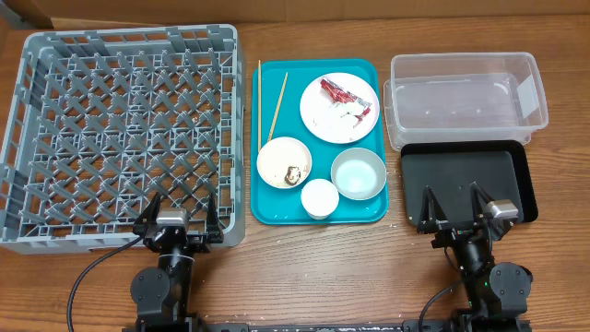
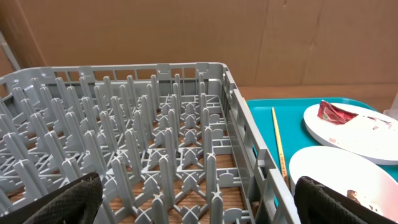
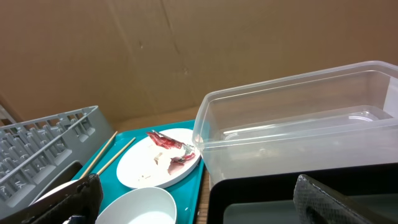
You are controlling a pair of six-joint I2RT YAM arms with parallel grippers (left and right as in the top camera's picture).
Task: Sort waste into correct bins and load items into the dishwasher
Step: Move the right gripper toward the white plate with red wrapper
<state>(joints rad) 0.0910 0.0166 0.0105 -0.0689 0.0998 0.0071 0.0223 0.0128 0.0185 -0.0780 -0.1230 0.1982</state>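
The left gripper (image 1: 182,199) hangs with its two fingers spread wide and nothing between them, over the near right corner of the grey dish rack (image 1: 55,138). The right gripper (image 1: 451,192) is likewise parted and empty, above the near edge of the black tray (image 1: 461,171). Both arms rise from the near side of the wooden table (image 1: 304,277).

The rack's lattice floor and pegs hold nothing. The black tray is bare too. Behind it, touching or nearly so, stands the clear plastic tub (image 1: 464,59), also without contents.

Between rack and bins lies the teal serving tray (image 1: 277,210), carrying all the tableware. Nearest the grippers is the small white cup (image 1: 320,197), upright, with nothing to be seen in it. Just beside it to the right sits the blue-grey bowl (image 1: 358,172), which looks empty. To the cup's left, a little farther back, is the pale pink bowl (image 1: 277,157), with a brown food lump (image 1: 293,174) at its near side. At the far right of the teal tray rests the round plate (image 1: 323,120), bearing the crumpled red-and-white wrapper (image 1: 336,91), some smears and pale specks too small to identify. Any print on the wrapper is too small to read. The two chopsticks (image 1: 275,107) lie on the tray's far left, in a narrow V closing toward the pink bowl.
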